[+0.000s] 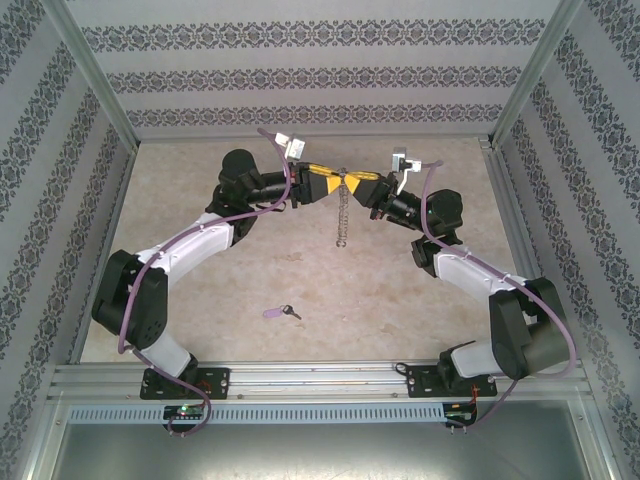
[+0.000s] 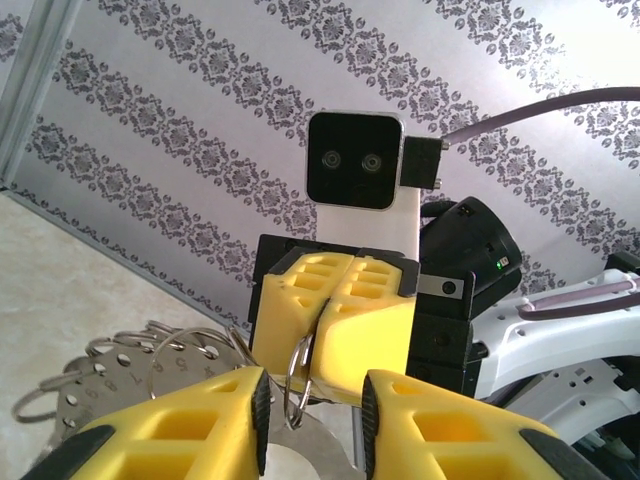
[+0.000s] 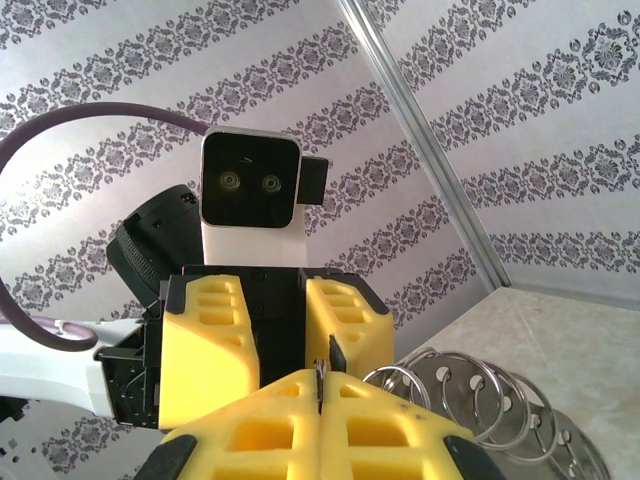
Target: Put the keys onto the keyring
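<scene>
Looking down from above, you have both grippers nose to nose over the far middle of the table, and the keyring hangs between them, its string of loops and punched discs trailing toward your side. Your right gripper has its jaws pressed together on one thin wire loop of that keyring; from the left wrist you see the loop coming out of the seam between its yellow fingers. Your left gripper has its jaws partly spread, straddling the same loop without visibly touching it, so I judge that hand free. The key lies flat on the table near your edge, well apart from both grippers and on the left arm's side, so the left arm is nearer. Its long axis runs roughly left to right, lilac head to the left, metal blade pointing right, so I judge the jaws should come down across it, closing front to back. Nothing lies between gripper and key; mind the dangling keyring and the left arm's purple cable as you pull back
</scene>
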Controlling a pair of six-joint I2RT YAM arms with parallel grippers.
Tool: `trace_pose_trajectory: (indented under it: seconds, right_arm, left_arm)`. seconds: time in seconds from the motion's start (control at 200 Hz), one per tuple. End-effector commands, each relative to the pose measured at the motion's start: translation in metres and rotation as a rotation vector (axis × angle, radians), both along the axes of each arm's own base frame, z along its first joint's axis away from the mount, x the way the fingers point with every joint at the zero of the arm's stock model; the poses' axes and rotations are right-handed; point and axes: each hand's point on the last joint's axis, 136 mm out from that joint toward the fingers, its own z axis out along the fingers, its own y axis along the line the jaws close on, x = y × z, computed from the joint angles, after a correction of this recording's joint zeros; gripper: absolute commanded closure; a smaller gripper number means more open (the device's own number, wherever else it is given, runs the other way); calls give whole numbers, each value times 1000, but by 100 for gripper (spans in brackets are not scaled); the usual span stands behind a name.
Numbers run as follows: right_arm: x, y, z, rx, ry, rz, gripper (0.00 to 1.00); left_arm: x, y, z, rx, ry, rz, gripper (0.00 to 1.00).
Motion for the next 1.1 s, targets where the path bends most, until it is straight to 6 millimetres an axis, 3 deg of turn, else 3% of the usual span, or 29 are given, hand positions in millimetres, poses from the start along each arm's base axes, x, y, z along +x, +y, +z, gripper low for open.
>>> trace_pose_trajectory:
  seconds: [0.0,0.265,0.37,0.515,0.63,0.679,0.734,0.844,0.964,1.094]
  right_arm:
    - [-7,2,28,40,-104,8,100]
    - [-7,3,27,40,-99,13,100]
    - [-7,3,26,41,-99,11,100]
    - [-5,2,24,40,-93,4,100]
    - [-3,1,24,41,-86,4,100]
    - [0,-2,22,45,-72,-7,100]
    - [4,-8,21,52,-52,-25,82]
    - [9,-25,18,68,-16,-63,70]
    - [7,-42,18,75,14,-90,68]
    - [0,-43,11,29,55,-87,67]
  left_arm:
    - [-9,-6,6,-23,-35,-46,69]
    - [-9,-9,5,-28,-36,-55,75]
    - [-9,-9,6,-34,-38,-56,85]
    - [-12,-9,7,-51,-40,-68,86]
    - [-13,-9,7,-50,-47,-71,100]
    - [-13,-9,7,-45,-52,-72,100]
    - [-15,-9,6,-32,-64,-80,100]
    - [-18,-8,1,11,-109,-84,100]
    - [-24,-7,-8,69,-183,-92,100]
    - [-25,-6,-23,169,-256,-85,100]
